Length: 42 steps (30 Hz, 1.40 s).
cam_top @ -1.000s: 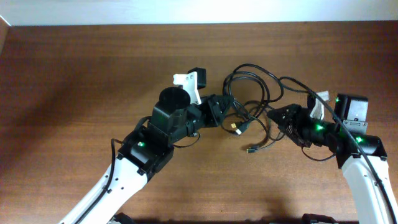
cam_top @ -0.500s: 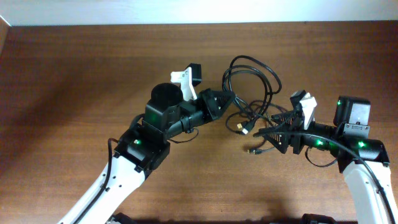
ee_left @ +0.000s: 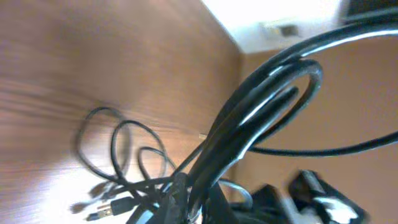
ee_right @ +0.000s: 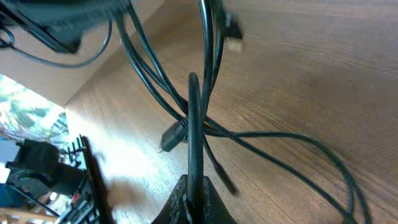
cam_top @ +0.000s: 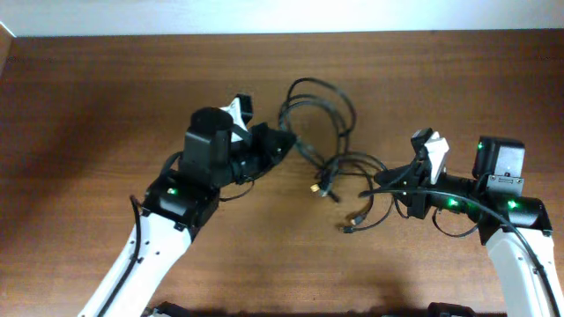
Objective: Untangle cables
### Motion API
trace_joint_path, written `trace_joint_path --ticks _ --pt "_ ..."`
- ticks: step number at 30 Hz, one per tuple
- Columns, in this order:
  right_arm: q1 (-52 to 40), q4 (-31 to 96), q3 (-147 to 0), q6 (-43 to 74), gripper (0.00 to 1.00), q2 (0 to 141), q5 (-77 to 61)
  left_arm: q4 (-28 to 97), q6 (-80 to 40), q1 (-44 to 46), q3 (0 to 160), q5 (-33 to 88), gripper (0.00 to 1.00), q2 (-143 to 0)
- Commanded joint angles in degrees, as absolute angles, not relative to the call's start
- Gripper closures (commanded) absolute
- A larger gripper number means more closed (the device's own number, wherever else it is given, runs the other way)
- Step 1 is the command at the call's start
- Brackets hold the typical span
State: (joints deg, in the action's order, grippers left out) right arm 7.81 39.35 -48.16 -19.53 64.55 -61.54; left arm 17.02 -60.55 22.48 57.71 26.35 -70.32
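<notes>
The black cables (cam_top: 336, 162) hang tangled above the brown table between my two arms, with loops rising toward the far edge. My left gripper (cam_top: 285, 143) is shut on a bundle of the cables. In the left wrist view the bundled loops (ee_left: 268, 98) arch up from the jaws, and thinner loops (ee_left: 117, 148) hang above the wood beyond. My right gripper (cam_top: 382, 180) is shut. In the right wrist view my own wire runs straight out in front of the closed jaws across the strands. Small plug ends (cam_top: 316, 187) (cam_top: 357, 214) hang loose from the tangle.
The brown wooden table (cam_top: 88, 106) ends at a white wall along its far edge. Thicker black wires run along both robot arms. The left arm's body (cam_top: 210, 154) stands to the left of the tangle, the right arm's (cam_top: 493, 198) at the right edge.
My left gripper has pulled its bundle leftward, dragging the tangle with it. My right gripper has turned, drawn back slightly and closed.
</notes>
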Motion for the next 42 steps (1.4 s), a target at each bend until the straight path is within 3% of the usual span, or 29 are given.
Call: trace_joint_path --ticks 1,7,14,18,22,23,25,26,27,29,33,36,38,42 --pt "7.6 35.0 -48.9 -11.1 0.96 63.6 -62.8 24.2 -53.9 20.9 58.2 19.4 1.00 -69.4" --pt "7.6 26.1 -48.9 4.9 0.96 63.6 -58.3 43.4 -56.8 20.9 58.2 -2.9 1.00 -69.4" --pt "7.6 26.3 -48.9 19.2 0.96 63.6 -46.2 44.6 -65.6 20.8 58.2 -12.1 1.00 -69.4" --pt "7.6 28.7 -48.9 19.2 0.95 63.6 -45.9 44.0 -84.1 20.8 58.2 -10.7 0.95 -69.4" --pt "7.6 29.4 -48.9 19.1 0.95 63.7 -45.6 29.2 -80.6 20.8 58.2 4.7 0.92 -69.4" --pt "7.6 29.8 -48.9 19.1 0.95 63.7 -45.2 25.3 -74.8 20.8 58.2 6.0 0.88 -69.4" --pt "7.6 31.2 -48.9 19.1 0.96 63.7 -42.8 18.3 -61.9 20.8 58.2 9.6 0.69 -69.4" --pt "7.6 31.6 -48.9 18.9 0.96 63.7 -42.8 16.8 -59.4 20.7 58.2 9.3 0.40 -69.4" --pt "7.6 31.8 -48.9 18.9 0.96 63.7 -42.8 17.2 -59.4 20.2 58.2 7.0 0.01 -69.4" --pt "7.6 32.5 -48.9 18.9 0.96 63.7 -42.8 21.5 -59.5 18.4 58.2 1.1 0.01 -69.4" --pt "7.6 32.8 -48.9 18.9 0.95 63.7 -42.8 31.4 -59.4 15.7 58.2 0.6 0.01 -69.4" --pt "7.6 34.0 -48.9 18.9 0.27 63.7 -42.8 39.4 -58.6 15.7 58.2 0.0 0.01 -69.4" --pt "7.6 35.6 -48.9 18.9 0.11 63.7 -41.6 40.6 -53.5 15.7 58.2 0.1 0.01 -69.4" --pt "7.6 40.1 -48.9 18.9 0.04 63.7 -36.5 41.6 -39.9 15.7 58.2 2.3 0.01 -69.4"
